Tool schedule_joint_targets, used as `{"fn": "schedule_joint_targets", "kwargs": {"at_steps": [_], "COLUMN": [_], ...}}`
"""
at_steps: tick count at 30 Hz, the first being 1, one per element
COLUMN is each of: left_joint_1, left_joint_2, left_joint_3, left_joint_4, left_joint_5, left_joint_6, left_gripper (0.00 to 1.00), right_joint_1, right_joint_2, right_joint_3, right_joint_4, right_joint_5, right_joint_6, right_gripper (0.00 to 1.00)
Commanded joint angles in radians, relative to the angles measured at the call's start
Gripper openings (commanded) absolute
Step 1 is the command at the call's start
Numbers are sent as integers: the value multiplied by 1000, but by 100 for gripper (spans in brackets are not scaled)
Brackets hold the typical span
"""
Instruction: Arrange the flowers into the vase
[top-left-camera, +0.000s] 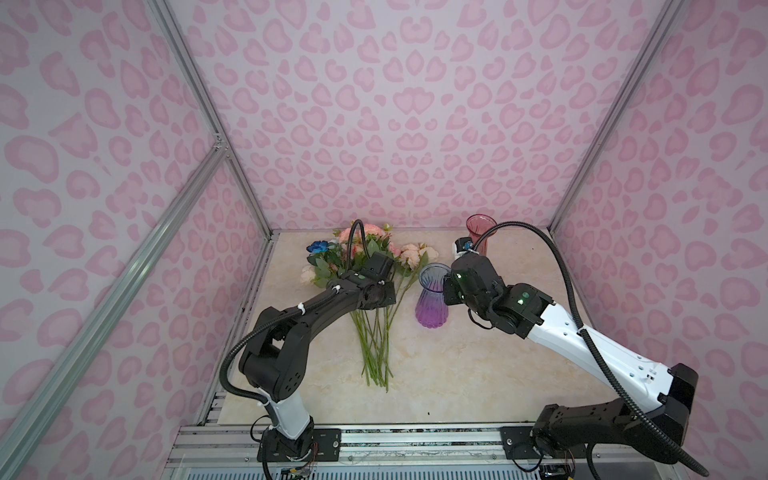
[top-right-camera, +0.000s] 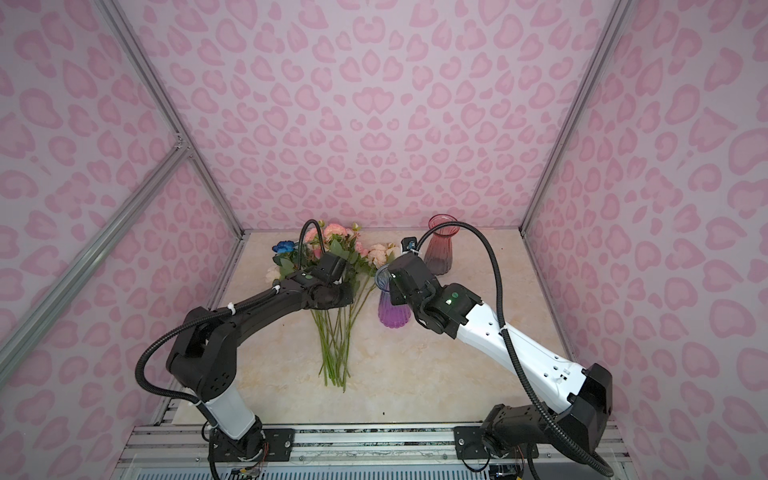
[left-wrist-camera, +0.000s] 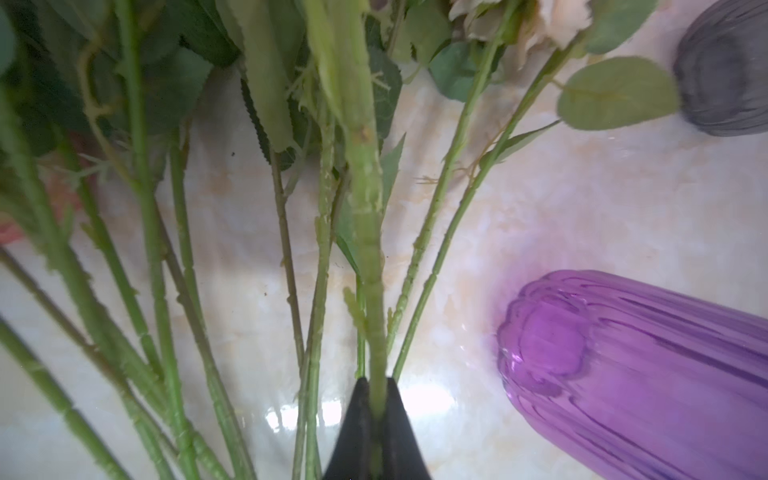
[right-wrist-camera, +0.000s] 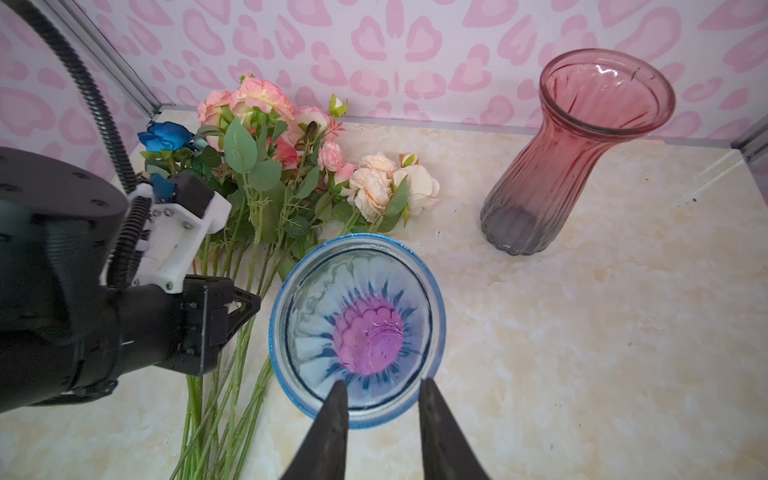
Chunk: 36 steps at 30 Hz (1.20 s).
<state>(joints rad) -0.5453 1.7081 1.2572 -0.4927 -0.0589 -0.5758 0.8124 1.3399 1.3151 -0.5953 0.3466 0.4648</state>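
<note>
Left wrist view has my left gripper (left-wrist-camera: 376, 386) pinched tight on one thick green stem (left-wrist-camera: 365, 199), with the other flowers (top-left-camera: 374, 336) fanned flat on the table (top-left-camera: 478, 374), blooms toward 12 o'clock. The purple vase (top-left-camera: 430, 307) stands upright at 3 o'clock of the bunch; my right gripper (right-wrist-camera: 382, 382) hangs over its near rim, jaws partway apart, gripping nothing I can see. I'd lift slowly so tangled leaves slip free, tip the stem upright, then lower its cut end into that mouth. A red vase (top-left-camera: 478, 224) sits at 1 o'clock of the purple one. The table is glossy cream marble-look, likely slippery; pink heart-print walls (top-left-camera: 374, 104) close us in
</note>
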Motion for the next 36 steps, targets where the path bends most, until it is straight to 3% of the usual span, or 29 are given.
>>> {"fn": "schedule_joint_targets", "kwargs": {"at_steps": [1, 6, 9, 12, 16, 18, 25, 30, 36], "left_joint_1": [2, 1, 1, 1, 1, 1, 1, 1, 1], "left_joint_2": [-79, -249, -357, -457, -561, -593, -678, -698, -712], "left_joint_3": [-7, -15, 2, 17, 16, 8, -75, -88, -96], "left_joint_4": [-27, -23, 6, 46, 91, 107, 194, 194, 194], "left_joint_5": [-1, 26, 60, 85, 103, 143, 191, 189, 193], "left_joint_6": [35, 65, 79, 84, 74, 54, 21, 22, 29], "left_gripper": [3, 3, 3, 3, 3, 3, 3, 3, 3], "right_joint_1": [1, -1, -2, -2, 4, 23, 135, 143, 152], "right_joint_2": [4, -2, -14, -31, -54, -33, 110, 154, 206], "right_joint_3": [3, 15, 17, 4, -75, -67, 53, 72, 109], "right_joint_4": [9, 29, 70, 140, 328, 357, 338, 384, 377], "right_joint_5": [-11, -36, -108, -247, -524, -606, -650, -683, -700], "right_joint_6": [12, -14, -53, -100, -122, -131, -182, -129, -101], "right_gripper": [31, 31, 32, 38, 54, 56, 57, 47, 19]}}
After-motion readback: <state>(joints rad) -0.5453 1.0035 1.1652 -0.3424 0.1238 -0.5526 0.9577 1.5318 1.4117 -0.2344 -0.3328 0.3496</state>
